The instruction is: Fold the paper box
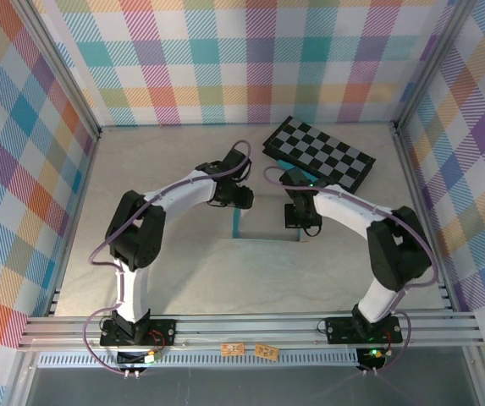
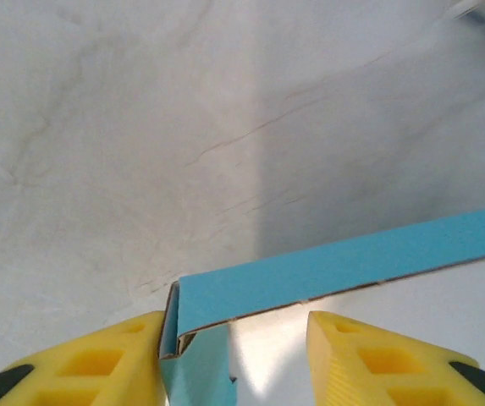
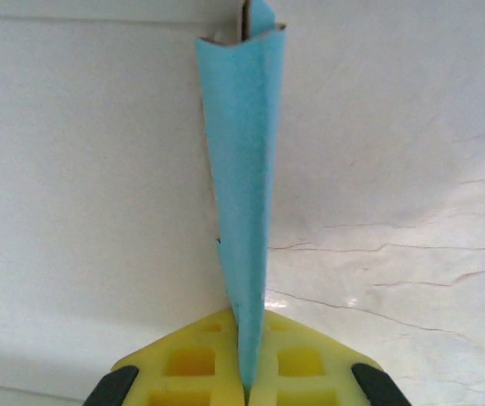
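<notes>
The table carries two things. A checkerboard lies toward one o'clock in the overhead view, and the paper box sits near the middle, between the two arms.

The box looks like thin card, teal outside and grey-white inside. I judge it light, springy at the creases and easy to crush or tear, and smooth enough to slide on the table if pushed. It is best held at an edge or a corner close to a crease, with a light pinch, while the other arm steadies it. As a container it is only half made. Its base lies flat with low walls raised, the top is open, and nothing shows inside it.

The right gripper is at the box's three o'clock side. Its jaws are closed tight on a standing teal flap that rises toward twelve o'clock in the wrist view.

The left gripper is at the eleven o'clock corner with its jaws apart. The corner stands between the fingers, close against the nine o'clock one, and is not clamped.
</notes>
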Robot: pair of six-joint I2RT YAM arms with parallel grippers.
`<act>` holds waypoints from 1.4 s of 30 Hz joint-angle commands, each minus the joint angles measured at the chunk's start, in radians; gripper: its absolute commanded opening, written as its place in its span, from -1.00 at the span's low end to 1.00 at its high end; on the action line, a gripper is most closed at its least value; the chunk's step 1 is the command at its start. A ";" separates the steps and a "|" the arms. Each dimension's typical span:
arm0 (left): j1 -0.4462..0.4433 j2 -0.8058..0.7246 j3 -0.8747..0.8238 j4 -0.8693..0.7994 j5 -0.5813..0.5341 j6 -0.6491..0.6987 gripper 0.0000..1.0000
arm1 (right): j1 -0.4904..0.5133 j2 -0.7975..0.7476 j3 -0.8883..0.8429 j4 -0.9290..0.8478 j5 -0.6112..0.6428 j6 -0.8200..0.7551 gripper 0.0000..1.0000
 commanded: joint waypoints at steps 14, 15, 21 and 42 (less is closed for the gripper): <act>0.022 -0.251 -0.139 0.113 0.137 -0.012 0.05 | -0.002 -0.084 0.060 0.050 0.077 -0.125 -1.00; 0.023 -0.262 -0.151 0.118 0.140 -0.016 0.06 | -0.002 -0.087 0.067 0.043 0.085 -0.120 -1.00; 0.033 -0.302 -0.156 0.128 0.152 -0.032 0.09 | -0.002 -0.121 0.089 0.025 0.125 -0.108 -1.00; 0.050 -0.232 -0.202 0.172 0.067 -0.044 -0.06 | 0.001 -0.181 0.082 0.003 0.122 -0.085 -1.00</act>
